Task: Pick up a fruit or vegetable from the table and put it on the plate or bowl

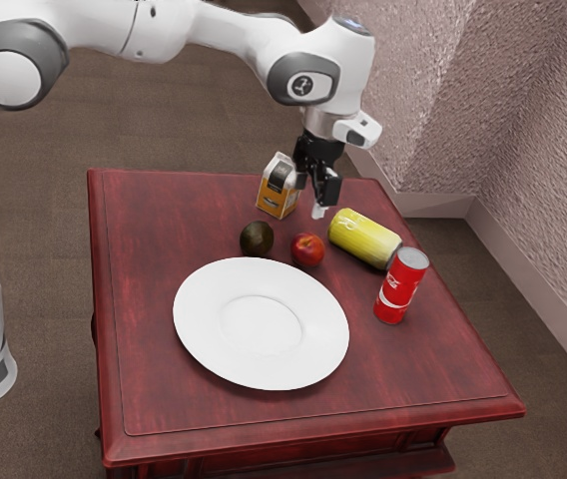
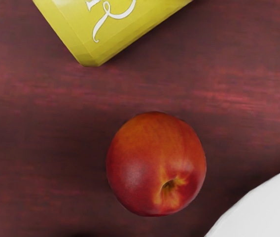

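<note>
The peach [image 1: 307, 249] lies on the worktop [image 1: 144, 329] at six o'clock below the claw [image 1: 318, 208], which holds nothing; I cannot tell how far open it is.

Dark red wooden table [image 1: 134, 329] bearing a white plate [image 1: 261, 322], a dark avocado [image 1: 257, 239] and red peach [image 1: 307, 249] just behind it, a toppled yellow can [image 1: 364, 239], an upright red soda can [image 1: 401, 285] and a carton [image 1: 280, 187].

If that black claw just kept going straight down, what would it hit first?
Probably the red fruit, which lies almost beneath the gripper; depth is unclear, so maybe bare table beside it.
</note>
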Action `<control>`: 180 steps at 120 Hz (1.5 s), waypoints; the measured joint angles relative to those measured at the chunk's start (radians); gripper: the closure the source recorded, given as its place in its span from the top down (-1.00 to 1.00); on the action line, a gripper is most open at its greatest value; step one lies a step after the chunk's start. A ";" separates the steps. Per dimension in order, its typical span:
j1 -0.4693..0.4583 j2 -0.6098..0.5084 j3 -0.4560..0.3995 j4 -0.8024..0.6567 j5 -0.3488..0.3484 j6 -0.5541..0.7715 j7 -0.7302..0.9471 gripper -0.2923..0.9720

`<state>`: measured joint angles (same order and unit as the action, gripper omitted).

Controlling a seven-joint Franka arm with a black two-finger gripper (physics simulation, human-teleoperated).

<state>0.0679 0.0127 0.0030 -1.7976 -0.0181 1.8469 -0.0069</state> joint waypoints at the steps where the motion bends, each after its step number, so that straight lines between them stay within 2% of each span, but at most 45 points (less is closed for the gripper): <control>1: 0.000 0.000 0.000 -0.002 0.000 0.004 0.000 0.54; 54: -0.015 0.071 0.000 -0.064 -0.014 0.139 0.001 0.54; 98: -0.009 0.085 0.002 -0.094 -0.017 0.183 0.002 0.54; 158: -0.008 0.158 0.000 -0.094 -0.020 0.227 0.022 0.54; 162: -0.008 0.161 0.000 -0.094 -0.023 0.230 0.024 0.51; 175: -0.009 0.164 0.001 -0.094 -0.032 0.237 0.029 0.15; 180: -0.008 0.164 0.001 -0.094 -0.032 0.239 0.030 0.09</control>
<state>0.0594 0.1763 0.0040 -1.8914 -0.0506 2.0855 0.0231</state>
